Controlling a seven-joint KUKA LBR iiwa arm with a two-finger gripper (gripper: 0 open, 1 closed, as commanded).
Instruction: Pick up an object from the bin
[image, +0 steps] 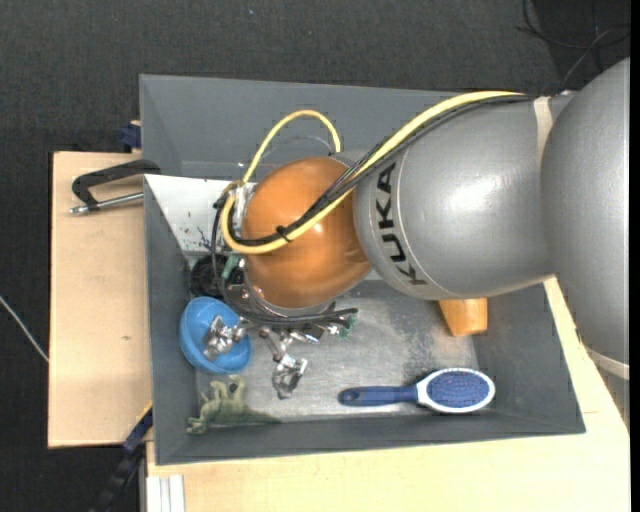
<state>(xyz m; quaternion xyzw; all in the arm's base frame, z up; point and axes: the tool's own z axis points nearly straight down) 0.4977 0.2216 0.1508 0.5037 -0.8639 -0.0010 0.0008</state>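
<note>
My gripper (253, 355) hangs under the orange dome at the bin's front left, open. One metal fingertip (217, 339) sits over a round blue cup-like thing (198, 332) by the left wall. The other fingertip (289, 372) is down near the bin floor to the cup's right. Nothing shows between the fingers apart from the cup's right edge. A green toy figure (222, 405) lies just in front of the cup, in the front left corner.
A blue-handled brush with a white-rimmed oval head (440, 391) lies along the front wall at the right. An orange block (464, 315) is partly hidden under the arm. A dark thing (204, 270) lies by the left wall behind the cup.
</note>
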